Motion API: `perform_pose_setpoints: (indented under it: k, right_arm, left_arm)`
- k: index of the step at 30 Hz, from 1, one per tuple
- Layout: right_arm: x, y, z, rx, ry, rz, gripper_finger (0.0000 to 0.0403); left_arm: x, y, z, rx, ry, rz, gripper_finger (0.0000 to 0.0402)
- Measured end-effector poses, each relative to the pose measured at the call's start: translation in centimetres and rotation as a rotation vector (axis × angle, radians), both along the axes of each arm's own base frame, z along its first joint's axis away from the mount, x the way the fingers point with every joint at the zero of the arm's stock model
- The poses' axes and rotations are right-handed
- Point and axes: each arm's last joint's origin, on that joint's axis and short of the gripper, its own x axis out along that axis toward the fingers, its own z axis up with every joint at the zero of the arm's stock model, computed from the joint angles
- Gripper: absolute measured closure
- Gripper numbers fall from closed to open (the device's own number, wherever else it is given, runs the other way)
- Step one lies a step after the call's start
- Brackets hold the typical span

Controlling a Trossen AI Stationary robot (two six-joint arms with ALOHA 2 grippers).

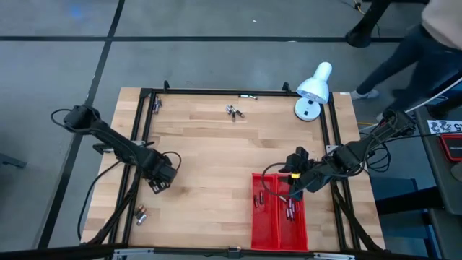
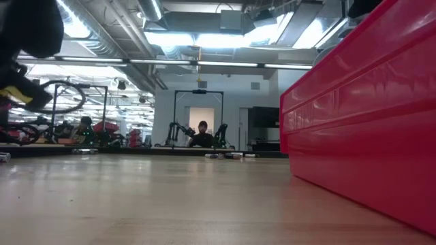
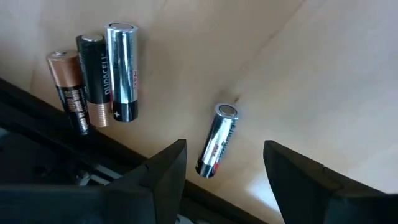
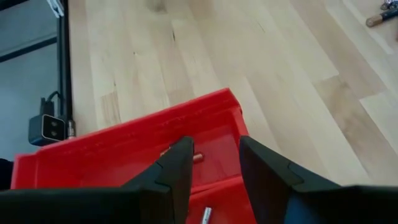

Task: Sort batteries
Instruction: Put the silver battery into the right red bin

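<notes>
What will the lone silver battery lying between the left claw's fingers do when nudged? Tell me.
The lone silver cylindrical battery lies on its side on smooth wooden table, so it probably rolls. Its glossy metal skin looks slippery. It appears rigid, so the open left claw should not deform it.

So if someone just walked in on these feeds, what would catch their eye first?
Probably the bright red tray at the table's near right, with the right claw hovering over it, open and empty. Next, the white lamp at the far right corner. Then the left claw, open above a lone silver battery beside three batteries lying side by side.
</notes>
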Motion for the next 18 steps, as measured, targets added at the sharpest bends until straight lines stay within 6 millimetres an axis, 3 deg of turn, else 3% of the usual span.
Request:
perform_pose_setpoints:
  k: [9, 18]
  right_arm:
    - [0.0, 0.0, 0.0, 0.0, -0.002, 0.003, 0.0272]
    - [0.2, 0.2, 0.2, 0.026, -0.024, 0.014, 0.0272]
  left_arm:
    - [0.4, -0.2, -2.4, 0.021, 0.093, -0.039, 0.0236]
    - [0.7, -0.4, -2.6, 0.009, 0.07, -0.014, 0.0364]
